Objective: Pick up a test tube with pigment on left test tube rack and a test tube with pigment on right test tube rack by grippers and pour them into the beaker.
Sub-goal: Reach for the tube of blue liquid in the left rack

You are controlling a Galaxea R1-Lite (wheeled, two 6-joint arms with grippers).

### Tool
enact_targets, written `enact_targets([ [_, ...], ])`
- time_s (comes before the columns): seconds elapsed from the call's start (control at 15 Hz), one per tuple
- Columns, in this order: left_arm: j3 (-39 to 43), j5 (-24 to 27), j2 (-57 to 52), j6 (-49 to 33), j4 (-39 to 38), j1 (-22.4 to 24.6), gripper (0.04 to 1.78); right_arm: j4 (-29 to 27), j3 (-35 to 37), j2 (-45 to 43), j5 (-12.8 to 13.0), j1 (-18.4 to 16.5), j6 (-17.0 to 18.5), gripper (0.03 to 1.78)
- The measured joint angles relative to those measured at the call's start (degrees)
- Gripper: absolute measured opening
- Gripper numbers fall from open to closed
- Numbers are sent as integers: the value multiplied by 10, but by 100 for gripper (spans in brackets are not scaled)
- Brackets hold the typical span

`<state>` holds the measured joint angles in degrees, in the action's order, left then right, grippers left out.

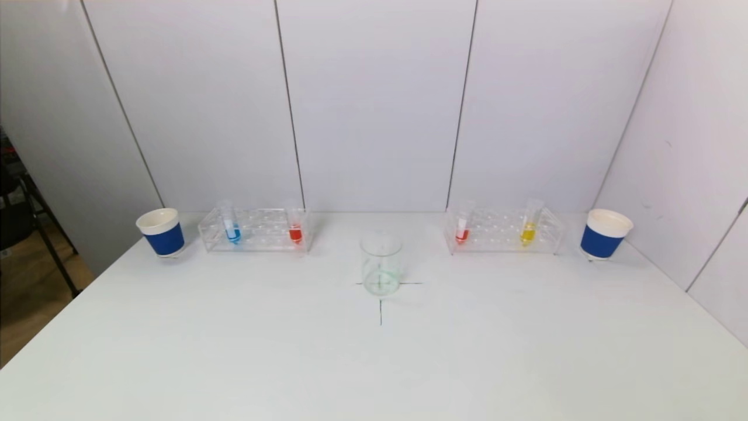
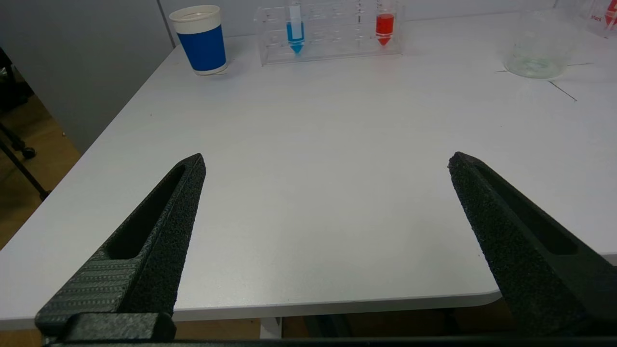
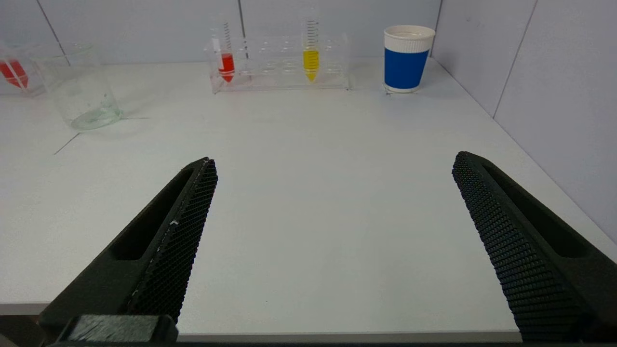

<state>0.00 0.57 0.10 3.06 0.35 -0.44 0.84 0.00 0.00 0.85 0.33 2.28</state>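
Both grippers' jaws wide at table (image 1: 374, 362) near edge, holding nothing

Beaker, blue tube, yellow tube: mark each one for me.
Beaker (image 1: 380, 266), head view, on its clear side wall.
Blue tube (image 2: 295, 33), left wrist view, on the blue liquid.
Yellow tube (image 3: 311, 61), right wrist view, on the yellow liquid.

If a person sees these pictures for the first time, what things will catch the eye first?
The coloured test tubes stand out: a blue tube and a red tube in the left rack, a red one and a yellow tube in the right rack. An empty glass beaker stands between them, and a blue paper cup flanks each rack.
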Motion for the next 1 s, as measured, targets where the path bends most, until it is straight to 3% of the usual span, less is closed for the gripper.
enact_targets([
  [1.0, 0, 0, 0, 3, 0, 0, 176, 0, 0, 0, 0, 0, 0, 177],
])
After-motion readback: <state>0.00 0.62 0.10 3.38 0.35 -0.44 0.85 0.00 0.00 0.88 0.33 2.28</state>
